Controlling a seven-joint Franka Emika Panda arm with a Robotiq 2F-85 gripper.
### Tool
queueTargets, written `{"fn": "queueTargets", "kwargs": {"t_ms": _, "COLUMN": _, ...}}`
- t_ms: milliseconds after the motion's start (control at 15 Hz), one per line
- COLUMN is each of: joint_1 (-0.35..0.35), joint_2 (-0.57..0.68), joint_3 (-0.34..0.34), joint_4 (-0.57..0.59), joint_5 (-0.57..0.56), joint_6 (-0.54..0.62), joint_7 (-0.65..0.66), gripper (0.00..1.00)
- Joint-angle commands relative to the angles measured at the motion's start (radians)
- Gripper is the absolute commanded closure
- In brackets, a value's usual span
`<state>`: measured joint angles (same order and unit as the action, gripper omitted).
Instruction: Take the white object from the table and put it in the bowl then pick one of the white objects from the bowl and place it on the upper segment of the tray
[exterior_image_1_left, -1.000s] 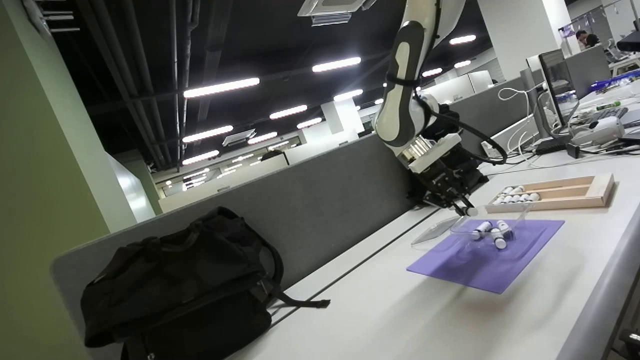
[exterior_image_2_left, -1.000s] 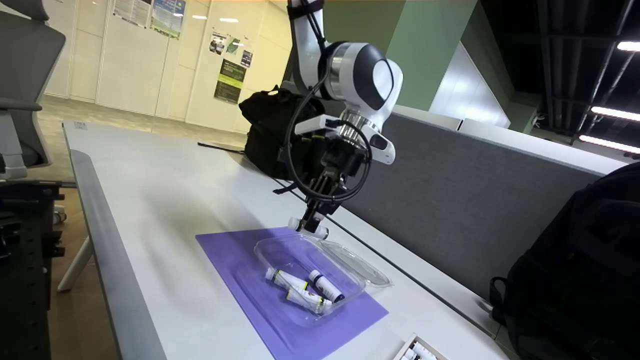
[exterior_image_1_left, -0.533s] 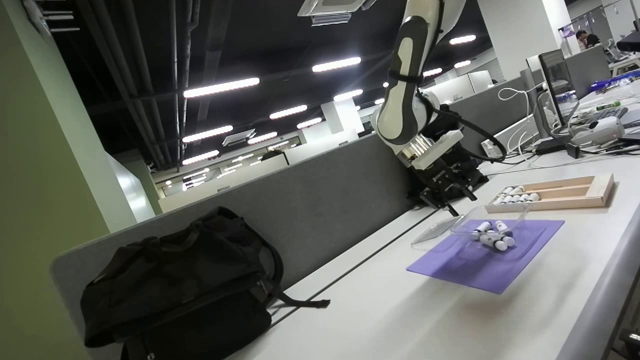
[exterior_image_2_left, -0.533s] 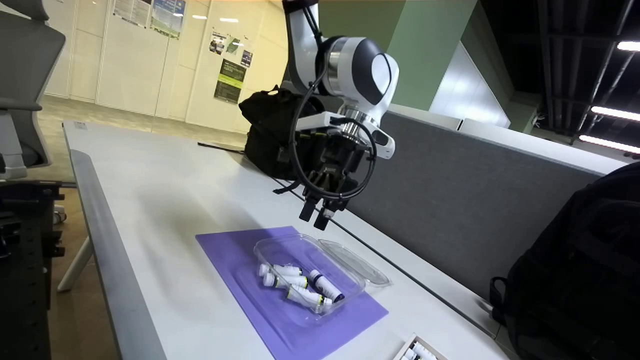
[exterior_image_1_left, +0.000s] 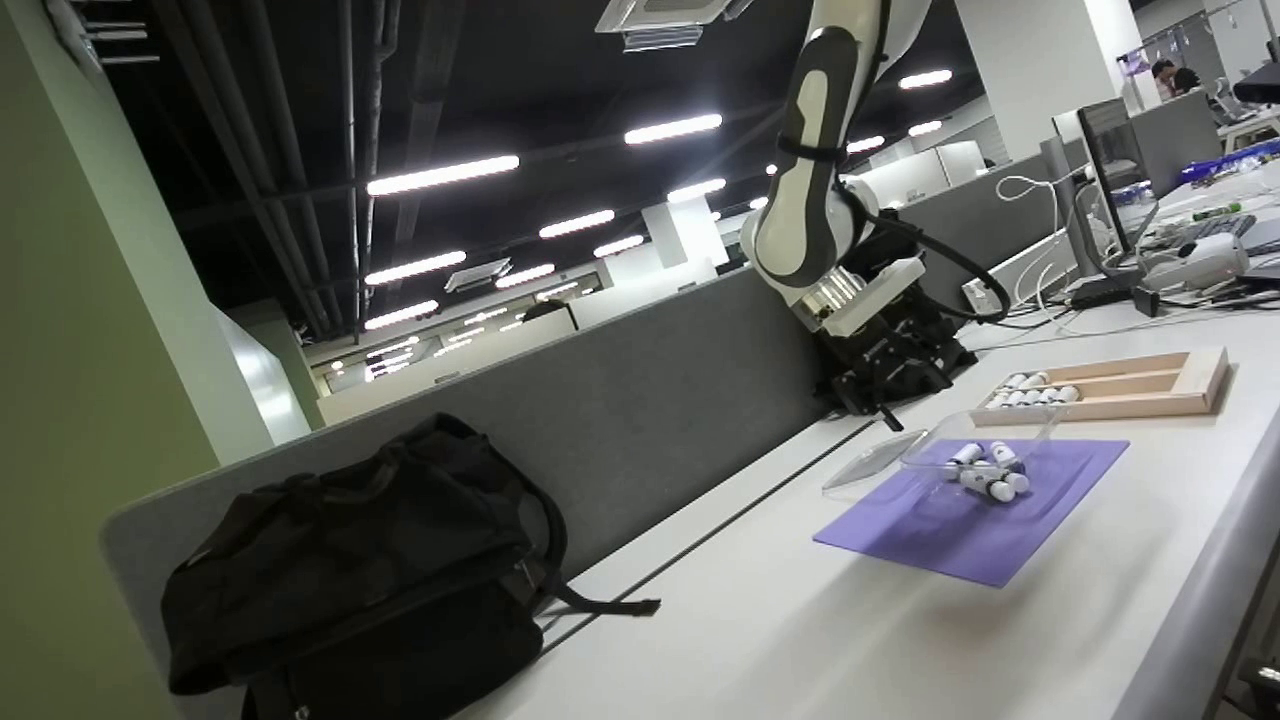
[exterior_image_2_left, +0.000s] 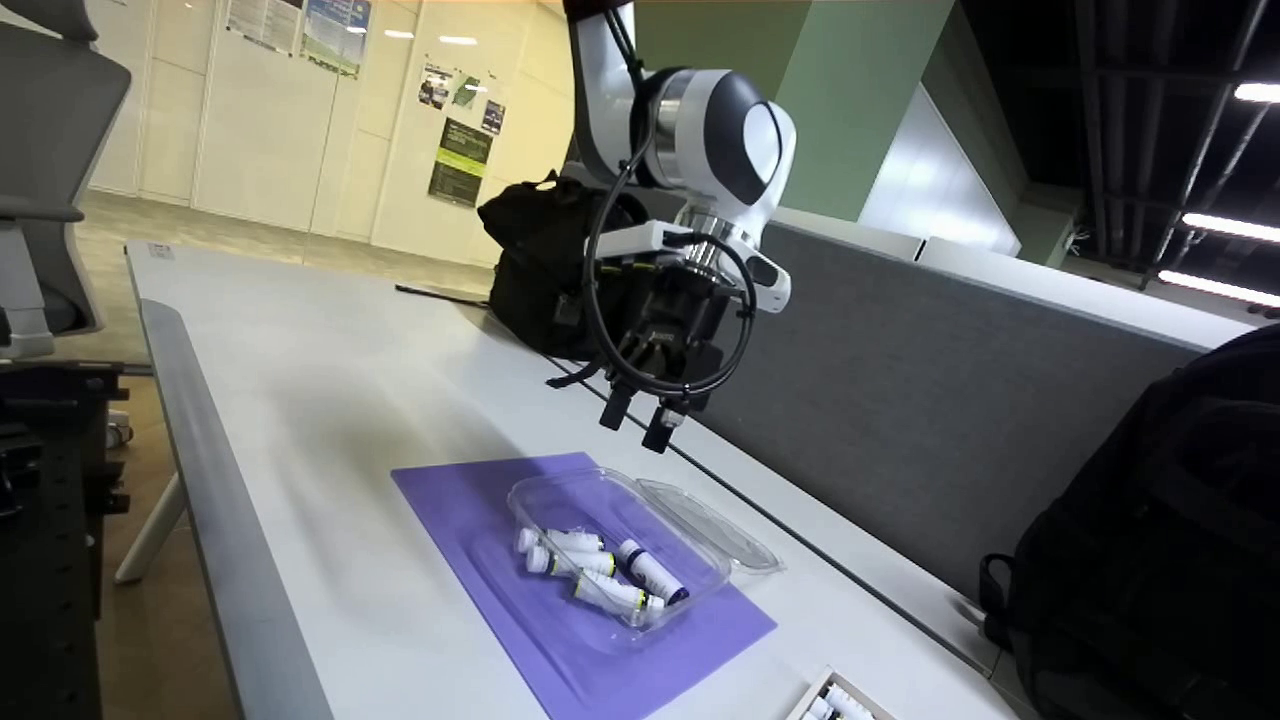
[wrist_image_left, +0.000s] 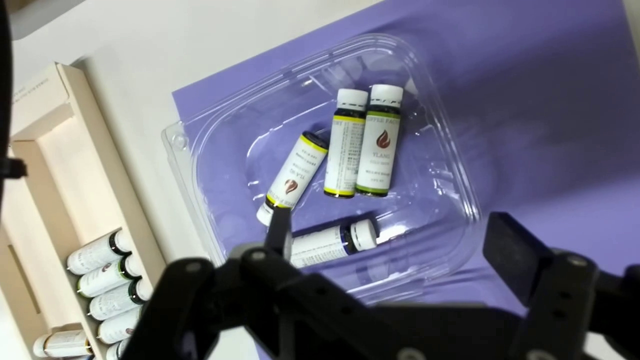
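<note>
The white objects are small bottles with white labels and caps. Four would be too exact, so I say several lie in the bowl, a clear plastic container (wrist_image_left: 452, 145): a slanted bottle (wrist_image_left: 297, 172), a yellow-banded bottle (wrist_image_left: 345, 145) touching a green-banded bottle (wrist_image_left: 380, 145), and a blue-banded bottle (wrist_image_left: 325, 245). My gripper (exterior_image_2_left: 637, 424) hangs over the container's far side with its fingers spread and nothing between them. In the wrist view one finger (wrist_image_left: 279, 232) covers part of the blue-banded bottle. The wooden tray (exterior_image_1_left: 1195, 385) holds several more bottles (wrist_image_left: 107, 272) at one end.
A purple mat (exterior_image_2_left: 450, 500) lies under the container. Its clear lid (exterior_image_2_left: 710, 525) extends beside it over the white table (exterior_image_2_left: 330, 400). A grey partition (exterior_image_2_left: 900, 390) runs along the table, with a black backpack (exterior_image_1_left: 380, 560) against it.
The bottle that was between my fingers has dropped into the container beside the others. My fingers have opened wide, and the gripper has risen slightly.
</note>
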<state>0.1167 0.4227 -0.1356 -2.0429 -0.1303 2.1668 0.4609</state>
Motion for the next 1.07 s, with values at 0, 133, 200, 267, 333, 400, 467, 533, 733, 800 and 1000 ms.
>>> {"fn": "queueTargets", "kwargs": {"t_ms": 0, "joint_1": -0.013, "joint_2": 0.0, "joint_3": 0.013, "joint_4": 0.002, "joint_5": -0.006, "joint_6": -0.002, "joint_7": 0.004, "gripper": 0.01}}
{"fn": "queueTargets", "kwargs": {"t_ms": 133, "joint_1": -0.024, "joint_2": -0.016, "joint_3": 0.0, "joint_4": -0.046, "joint_5": -0.018, "joint_6": 0.037, "joint_7": -0.003, "gripper": 0.0}}
{"fn": "queueTargets", "kwargs": {"t_ms": 200, "joint_1": -0.031, "joint_2": -0.015, "joint_3": -0.008, "joint_4": -0.062, "joint_5": -0.023, "joint_6": 0.056, "joint_7": 0.001, "gripper": 0.0}}
{"fn": "queueTargets", "kwargs": {"t_ms": 267, "joint_1": -0.039, "joint_2": -0.007, "joint_3": -0.02, "joint_4": -0.074, "joint_5": -0.028, "joint_6": 0.085, "joint_7": 0.012, "gripper": 0.0}}
{"fn": "queueTargets", "kwargs": {"t_ms": 333, "joint_1": -0.051, "joint_2": 0.003, "joint_3": -0.026, "joint_4": -0.08, "joint_5": -0.025, "joint_6": 0.097, "joint_7": 0.007, "gripper": 0.0}}
{"fn": "queueTargets", "kwargs": {"t_ms": 400, "joint_1": -0.063, "joint_2": 0.017, "joint_3": -0.033, "joint_4": -0.086, "joint_5": -0.018, "joint_6": 0.119, "joint_7": 0.005, "gripper": 0.0}}
{"fn": "queueTargets", "kwargs": {"t_ms": 467, "joint_1": -0.074, "joint_2": 0.031, "joint_3": -0.039, "joint_4": -0.088, "joint_5": -0.015, "joint_6": 0.128, "joint_7": 0.003, "gripper": 0.0}}
{"fn": "queueTargets", "kwargs": {"t_ms": 533, "joint_1": -0.085, "joint_2": 0.045, "joint_3": -0.045, "joint_4": -0.091, "joint_5": -0.009, "joint_6": 0.148, "joint_7": 0.001, "gripper": 0.0}}
{"fn": "queueTargets", "kwargs": {"t_ms": 733, "joint_1": -0.119, "joint_2": 0.092, "joint_3": -0.038, "joint_4": -0.091, "joint_5": 0.037, "joint_6": 0.233, "joint_7": -0.019, "gripper": 0.0}}
{"fn": "queueTargets", "kwargs": {"t_ms": 800, "joint_1": -0.122, "joint_2": 0.108, "joint_3": -0.036, "joint_4": -0.089, "joint_5": 0.048, "joint_6": 0.249, "joint_7": -0.021, "gripper": 0.0}}
{"fn": "queueTargets", "kwargs": {"t_ms": 1000, "joint_1": -0.119, "joint_2": 0.15, "joint_3": -0.033, "joint_4": -0.088, "joint_5": 0.08, "joint_6": 0.314, "joint_7": -0.029, "gripper": 0.0}}
